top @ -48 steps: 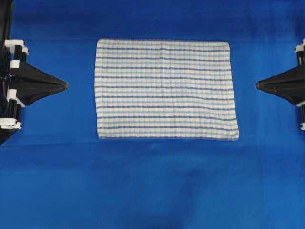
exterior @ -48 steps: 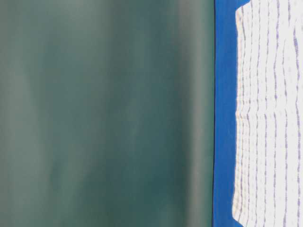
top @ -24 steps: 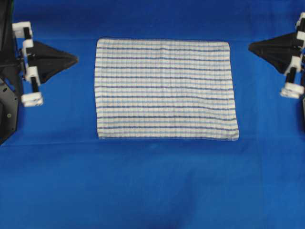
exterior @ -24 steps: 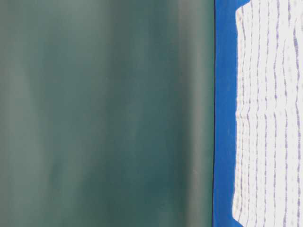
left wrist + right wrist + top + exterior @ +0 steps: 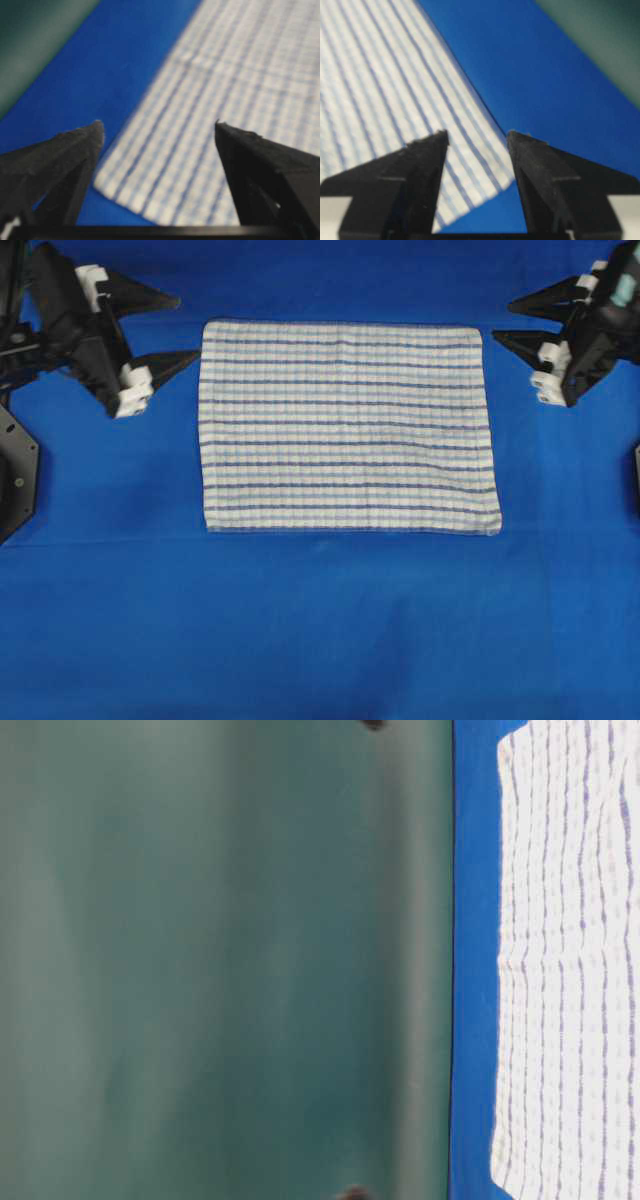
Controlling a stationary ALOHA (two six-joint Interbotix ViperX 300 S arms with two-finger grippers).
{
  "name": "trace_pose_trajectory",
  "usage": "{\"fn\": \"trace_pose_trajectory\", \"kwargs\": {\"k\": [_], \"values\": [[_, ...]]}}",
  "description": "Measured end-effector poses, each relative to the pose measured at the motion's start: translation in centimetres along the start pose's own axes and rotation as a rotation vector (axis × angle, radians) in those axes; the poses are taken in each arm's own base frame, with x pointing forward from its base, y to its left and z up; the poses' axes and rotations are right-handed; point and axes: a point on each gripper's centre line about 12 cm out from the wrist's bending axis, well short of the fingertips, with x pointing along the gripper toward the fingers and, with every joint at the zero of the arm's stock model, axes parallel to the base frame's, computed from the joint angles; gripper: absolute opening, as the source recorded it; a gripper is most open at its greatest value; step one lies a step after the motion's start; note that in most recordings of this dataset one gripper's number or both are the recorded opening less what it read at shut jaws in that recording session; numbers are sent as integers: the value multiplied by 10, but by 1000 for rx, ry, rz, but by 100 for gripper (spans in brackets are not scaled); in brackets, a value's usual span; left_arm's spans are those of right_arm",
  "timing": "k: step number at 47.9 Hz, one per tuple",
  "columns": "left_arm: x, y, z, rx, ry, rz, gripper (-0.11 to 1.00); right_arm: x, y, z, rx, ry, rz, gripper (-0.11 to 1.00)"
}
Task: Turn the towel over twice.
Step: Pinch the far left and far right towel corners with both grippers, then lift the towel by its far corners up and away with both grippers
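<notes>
A: Where is the towel point(image 5: 345, 427)?

B: Flat on the blue-covered desk point(image 5: 320, 630), between both grippers, nothing holding it.

A: And the grippers?

B: The left gripper point(image 5: 185, 330) is spread wide beside one far corner; the right gripper point(image 5: 505, 322) is spread beside the other, both empty.
</notes>
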Motion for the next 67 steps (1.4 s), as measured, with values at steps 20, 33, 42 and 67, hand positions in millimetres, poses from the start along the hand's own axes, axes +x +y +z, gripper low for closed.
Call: {"fn": "trace_pose_trajectory", "kwargs": {"k": [20,33,42,67], "values": [[56,30,-58,-6,173,92,87,64,-21,-35,27,153,-60,56],[78,36,-83,-10,256,103,82,90,-35,-55,51,225,-93,56],[78,42,-90,-22,304,116,45,93,-36,-56,50,222,-95,49],[79,44,-91,-27,355,115,3,92,-36,-55,48,231,-93,5]]}}
